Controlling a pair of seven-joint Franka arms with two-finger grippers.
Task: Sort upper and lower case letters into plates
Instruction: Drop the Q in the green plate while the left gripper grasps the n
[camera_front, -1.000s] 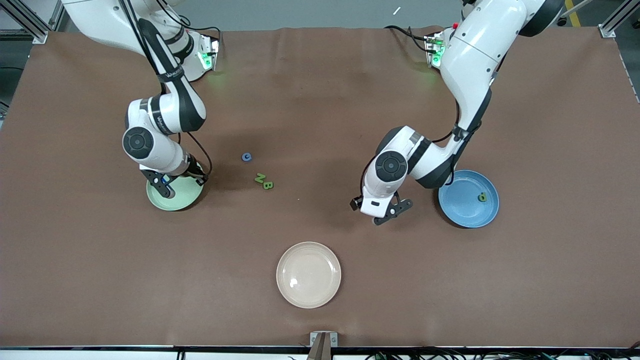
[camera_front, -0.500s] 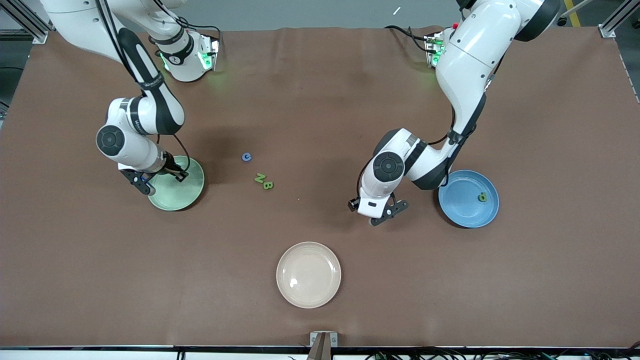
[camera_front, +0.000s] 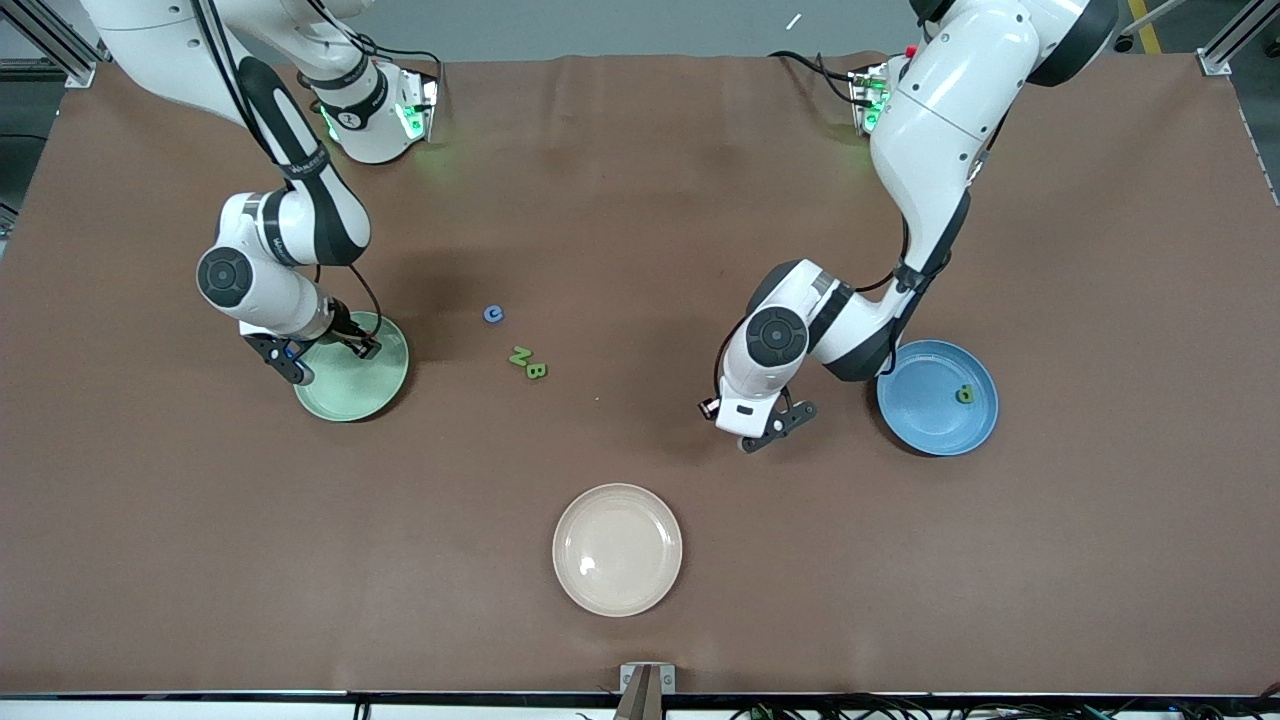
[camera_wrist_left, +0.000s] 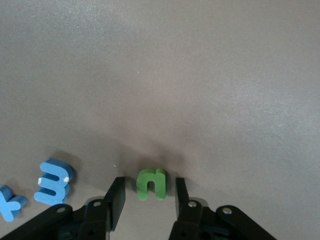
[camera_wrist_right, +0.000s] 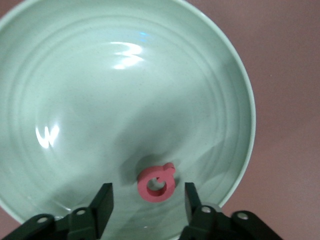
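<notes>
Left wrist view, bottom centre: our left gripper straddles the green u, jaws apart; right gripper jaws apart over the red Q.

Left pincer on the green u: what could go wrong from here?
1. The left pincer straddles the green u with gaps either side; an uneven close could twist it or squeeze it out.
2. The blue m and blue x lie close beside; a sideways drift might knock them.
3. The red Q lies near the mint plate's rim, between the right pincer's fingers; it could get nudged off.
</notes>
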